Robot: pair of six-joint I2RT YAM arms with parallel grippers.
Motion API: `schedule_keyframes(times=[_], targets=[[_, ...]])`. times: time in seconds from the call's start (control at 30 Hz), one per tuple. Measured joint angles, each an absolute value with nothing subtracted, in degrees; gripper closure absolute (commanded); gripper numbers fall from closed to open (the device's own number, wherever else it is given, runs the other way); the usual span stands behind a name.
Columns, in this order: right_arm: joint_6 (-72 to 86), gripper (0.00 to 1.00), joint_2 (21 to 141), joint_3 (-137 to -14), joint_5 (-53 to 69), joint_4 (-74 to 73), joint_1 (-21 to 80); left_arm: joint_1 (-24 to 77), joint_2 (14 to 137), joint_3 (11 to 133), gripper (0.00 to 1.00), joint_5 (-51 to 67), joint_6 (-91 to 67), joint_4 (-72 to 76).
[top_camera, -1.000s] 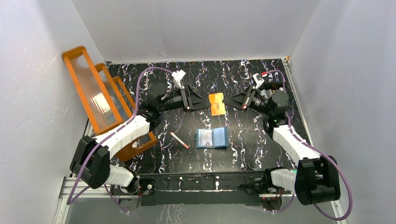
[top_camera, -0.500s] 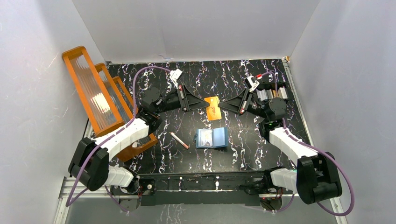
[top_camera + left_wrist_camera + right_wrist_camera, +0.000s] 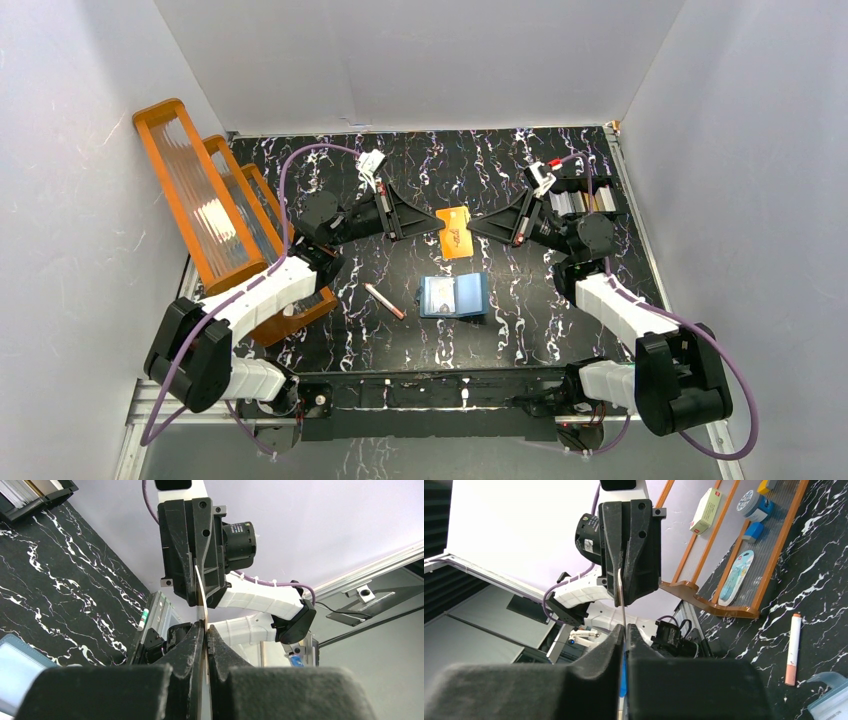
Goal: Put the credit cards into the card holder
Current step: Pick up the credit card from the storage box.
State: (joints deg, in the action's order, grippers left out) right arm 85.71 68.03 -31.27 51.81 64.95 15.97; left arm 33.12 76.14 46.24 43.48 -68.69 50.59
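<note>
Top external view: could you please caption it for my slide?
Left claw and right claw both pinch one orange credit card near the open card holder.

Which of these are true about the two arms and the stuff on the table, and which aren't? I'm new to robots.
1. The left claw and the right claw both pinch one orange card. True.
2. The card holder lies closed. False: it lies open on the table.
3. The pink stick lies right of the holder. False: it lies to its left.
4. An orange rack stands at the table's left edge. True.
</note>
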Motion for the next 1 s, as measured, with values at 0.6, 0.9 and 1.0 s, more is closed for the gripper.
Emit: schedule_keyframes(times=[0.6, 0.9, 1.0], targets=[[70.94, 1.00, 65.04, -34.50, 48.77, 44.14, 19.70, 32.80, 76.86, 45.34, 0.66, 43.00, -66.89, 45.21], [78.72, 1.00, 67.22, -32.47, 49.71, 56.34, 19.94, 32.42, 73.14, 44.53, 0.67, 42.57, -67.66, 46.28], [79.85, 1.00, 67.22, -32.05, 49.87, 57.98, 19.94, 32.14, 73.06, 44.53, 0.77, 42.44, -68.12, 46.92]])
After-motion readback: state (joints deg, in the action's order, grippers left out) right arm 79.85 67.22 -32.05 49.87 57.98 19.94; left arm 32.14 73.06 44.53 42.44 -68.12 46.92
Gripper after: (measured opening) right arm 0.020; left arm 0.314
